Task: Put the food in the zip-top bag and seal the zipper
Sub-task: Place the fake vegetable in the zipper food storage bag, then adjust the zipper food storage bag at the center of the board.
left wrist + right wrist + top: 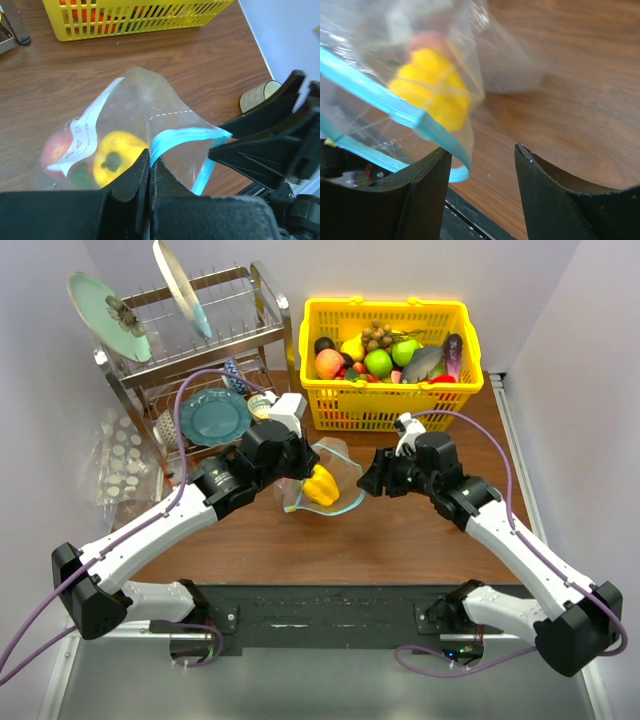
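Your left tool (149,161) pressed together, pinching zipper (176,137) of zip-top bag (341,452). Bag hangs from left tool above table (75,80), mouth up. Yellow pepper (118,153) and red piece inside. Your right tool (482,156) spread, zipper end beside one finger, ungripped. More food in yellow basket (385,408) behind.

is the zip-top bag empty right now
No, the left wrist view shows a yellow pepper and a red piece inside the zip-top bag.
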You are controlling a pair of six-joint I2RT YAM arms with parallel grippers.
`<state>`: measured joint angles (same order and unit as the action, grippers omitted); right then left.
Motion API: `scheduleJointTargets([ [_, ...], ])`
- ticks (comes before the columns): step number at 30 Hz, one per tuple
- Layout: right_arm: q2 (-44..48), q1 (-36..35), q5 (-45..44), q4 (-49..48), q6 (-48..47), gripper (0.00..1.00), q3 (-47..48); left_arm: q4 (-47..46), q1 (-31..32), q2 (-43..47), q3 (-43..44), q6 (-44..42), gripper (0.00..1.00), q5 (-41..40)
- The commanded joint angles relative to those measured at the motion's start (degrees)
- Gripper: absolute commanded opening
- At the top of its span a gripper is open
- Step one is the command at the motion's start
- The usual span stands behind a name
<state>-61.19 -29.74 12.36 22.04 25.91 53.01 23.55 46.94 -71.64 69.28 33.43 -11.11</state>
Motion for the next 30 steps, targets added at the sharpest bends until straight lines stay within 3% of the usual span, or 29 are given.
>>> scheduleJointTargets([
  [1,-2.35,-0.23,-3.13,-1.91,0.45,0.54,-2.30,-2.46,-0.18,2.11,2.00,0.50,0.00,-0.22],
  [5,-4.99,-0.32,-0.15,-3.85,1.33,0.43,-2.48,-2.19,-0.18,2.29,2.09,0.41,0.00,-0.57],
  [6,-5.34,-0.24,0.73,-3.76,1.33,0.33,-2.04,-2.11,-0.09,2.29,2.00,0.41,0.00,-0.75],
  [8,-5.78,-0.32,0.91,-3.41,1.25,0.21,-1.51,-2.11,-0.09,2.29,1.74,0.41,0.00,-1.10],
  [9,-5.70,-0.24,0.30,-2.37,1.25,0.00,-0.64,-2.19,-0.09,2.29,1.57,0.41,0.00,-1.19],
  [13,-6.48,-0.23,-1.89,6.58,-0.85,0.00,10.15,-3.60,-0.09,1.59,-0.36,0.49,0.00,-1.28],
  [15,-7.63,-0.23,-2.86,13.42,-2.96,0.00,21.57,-4.74,-0.09,0.71,-1.77,0.93,0.00,-0.23],
  [17,-7.81,-0.24,-3.22,16.18,-3.76,0.00,30.78,-6.05,-0.18,-0.78,-4.04,1.72,0.00,1.53],
  [19,-6.93,-0.24,-3.30,15.84,-3.07,0.00,33.72,-8.17,-0.18,-2.62,-5.46,2.52,0.00,4.59],
  [22,-5.26,-0.32,-5.23,12.51,-2.80,0.00,31.11,-6.16,-0.18,-4.48,-3.89,2.08,0.00,5.14],
  [26,-7.97,-0.23,-8.32,13.29,-4.38,0.00,22.69,-1.14,-0.09,-2.03,2.34,-1.34,0.00,-1.53],
  [30,-11.14,-0.32,-4.30,11.97,-3.85,0.00,19.32,0.26,-0.18,2.28,3.41,-3.28,0.00,-5.67],
])
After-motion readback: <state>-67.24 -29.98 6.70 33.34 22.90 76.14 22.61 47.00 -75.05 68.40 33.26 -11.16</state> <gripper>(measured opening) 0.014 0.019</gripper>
